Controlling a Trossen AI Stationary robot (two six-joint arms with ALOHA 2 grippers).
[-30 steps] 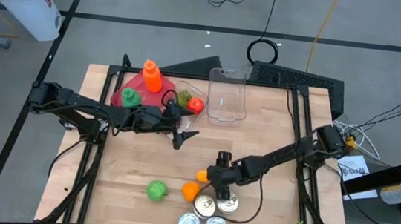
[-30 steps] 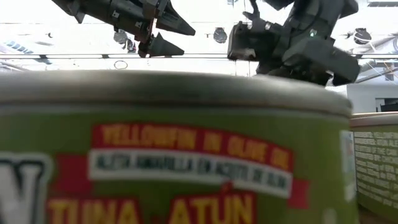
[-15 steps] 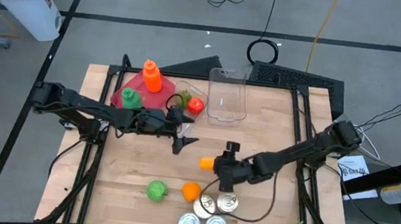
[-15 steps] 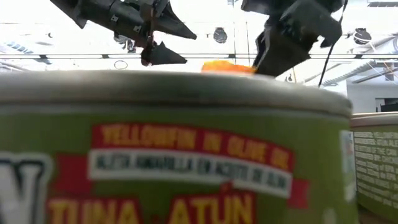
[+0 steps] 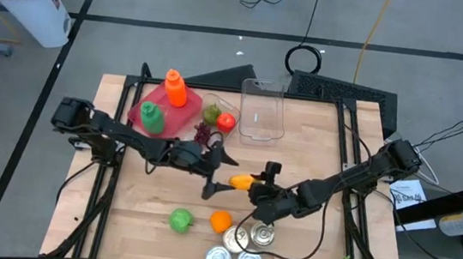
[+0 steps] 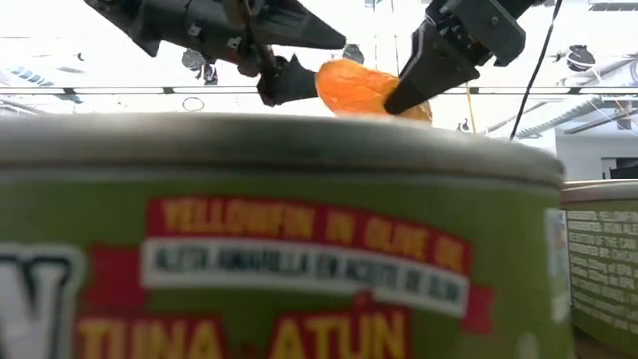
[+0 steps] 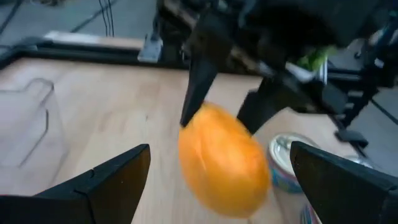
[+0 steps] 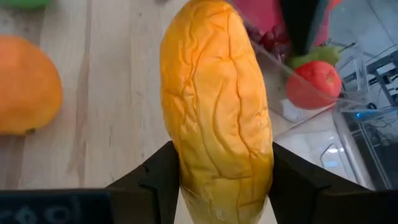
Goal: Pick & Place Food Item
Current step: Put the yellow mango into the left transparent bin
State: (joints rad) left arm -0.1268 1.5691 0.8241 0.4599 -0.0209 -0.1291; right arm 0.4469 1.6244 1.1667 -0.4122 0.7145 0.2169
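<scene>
Surface: wooden table [image 5: 317, 138], 4 tins near its front edge.
Right gripper [image 5: 253, 184]: clamped on wrinkled orange bread roll [image 5: 242, 181].
Left gripper [image 5: 220, 173]: spread wide, empty, just beside roll.
Risk: collision; shallow end-grip could drop roll.

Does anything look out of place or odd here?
Mainly the low view: a tuna can blocks nearly all of it. Above the table, the right gripper holds an orange food item beside the open left gripper.

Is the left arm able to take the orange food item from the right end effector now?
Probably yes. The left end effector is open beside the orange food item that the right end effector holds above the table; nothing lies between.
</scene>
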